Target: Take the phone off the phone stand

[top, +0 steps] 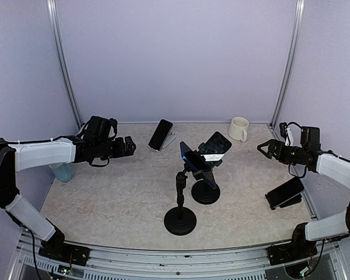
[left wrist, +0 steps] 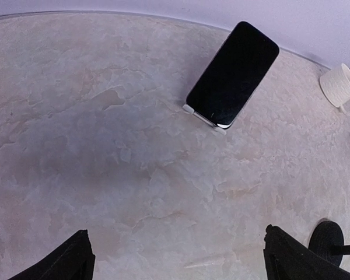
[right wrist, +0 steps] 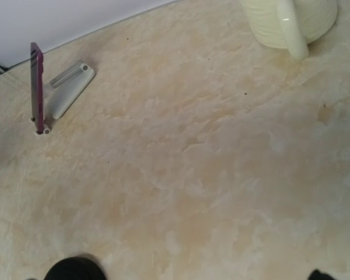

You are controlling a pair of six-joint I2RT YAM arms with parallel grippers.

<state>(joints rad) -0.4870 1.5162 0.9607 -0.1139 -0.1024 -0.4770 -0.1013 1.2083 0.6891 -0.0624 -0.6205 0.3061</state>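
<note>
Now | phone leaning on white stand | long axis tilted back-right

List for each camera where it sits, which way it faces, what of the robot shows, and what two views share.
Top external: above and behind the bases, looking down across the table; the left arm and right arm both show.
Left wrist: on the left arm, facing down toward the back wall; its open jaws' dark tips fill the bottom corners.
Right wrist: on the right arm, facing down toward the back left; only dark jaw tips at the bottom edge.
Shared: both wrist views hold the mug and the phone on the white stand.
</note>
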